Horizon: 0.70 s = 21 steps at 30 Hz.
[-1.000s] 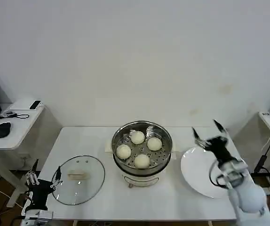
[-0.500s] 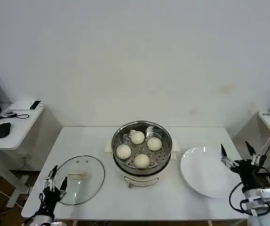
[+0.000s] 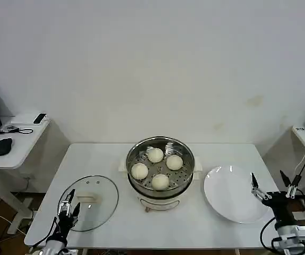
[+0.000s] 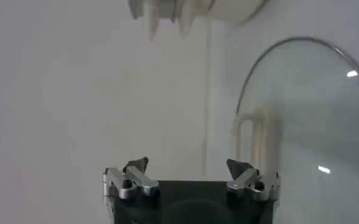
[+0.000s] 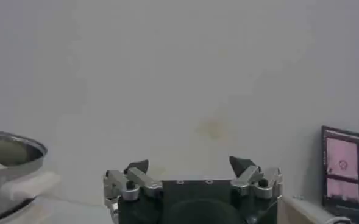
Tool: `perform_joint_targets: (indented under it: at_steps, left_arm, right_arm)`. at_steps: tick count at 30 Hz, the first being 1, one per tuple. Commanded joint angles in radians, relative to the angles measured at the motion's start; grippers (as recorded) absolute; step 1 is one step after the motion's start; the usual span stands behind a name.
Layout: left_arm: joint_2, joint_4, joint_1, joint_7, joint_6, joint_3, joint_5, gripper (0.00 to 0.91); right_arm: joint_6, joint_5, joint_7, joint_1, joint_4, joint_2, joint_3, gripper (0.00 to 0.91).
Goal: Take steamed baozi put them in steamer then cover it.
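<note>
Already loaded, the shiny steel steamer (image 3: 160, 171) held four smooth cream baozi (image 3: 160, 181) on its perforated tray. Left of it lay the clear glass cover (image 3: 89, 203) (metal-rimmed), where the left gripper (image 3: 68, 206), fingers apart, had advanced. Right of it, beyond the white plate (image 3: 232, 194), the open-fingered right gripper (image 3: 272, 188) had sunk lower.

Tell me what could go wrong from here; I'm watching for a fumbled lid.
The left gripper is open over the lid, beside its handle; a loose grab on the handle may slip. The lid lies close to the steamer, so lifting it low could knock the pot or the baozi. The right gripper waits open beside the plate.
</note>
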Motion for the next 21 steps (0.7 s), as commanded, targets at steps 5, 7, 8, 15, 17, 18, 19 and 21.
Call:
perform_joint_targets:
  at_steps: [5, 7, 8, 15, 17, 18, 19, 21]
  left_arm:
    - [0.017, 0.108, -0.091, 0.003, 0.002, 0.028, 0.057, 0.907]
    - [0.023, 0.123, -0.107, 0.006, 0.002, 0.032, 0.058, 0.907]
    - [0.024, 0.13, -0.117, 0.006, 0.002, 0.034, 0.058, 0.907]
    - [0.028, 0.143, -0.157, 0.015, 0.004, 0.051, 0.062, 0.907]
    - [0.028, 0.153, -0.168, 0.016, 0.005, 0.058, 0.063, 0.907]
    - [0.028, 0.161, -0.179, 0.016, 0.005, 0.061, 0.063, 0.907]
    - [0.031, 0.172, -0.195, 0.017, 0.005, 0.063, 0.062, 0.907]
    - [0.032, 0.189, -0.215, 0.021, 0.004, 0.068, 0.061, 0.907]
  right_arm:
    - [0.006, -0.014, -0.003, -0.031, 0.019, 0.023, 0.005, 0.907]
    - [0.006, -0.022, -0.008, -0.036, 0.021, 0.024, 0.003, 0.907]
    - [0.006, -0.025, -0.009, -0.038, 0.023, 0.024, 0.002, 0.907]
    - [0.008, -0.029, -0.009, -0.047, 0.028, 0.034, -0.002, 0.907]
    - [0.01, -0.034, -0.009, -0.048, 0.027, 0.037, -0.004, 0.907]
    - [0.01, -0.034, -0.009, -0.05, 0.027, 0.038, -0.005, 0.907]
    - [0.011, -0.036, -0.01, -0.052, 0.027, 0.038, -0.006, 0.907]
    - [0.012, -0.041, -0.011, -0.053, 0.026, 0.038, -0.009, 0.907]
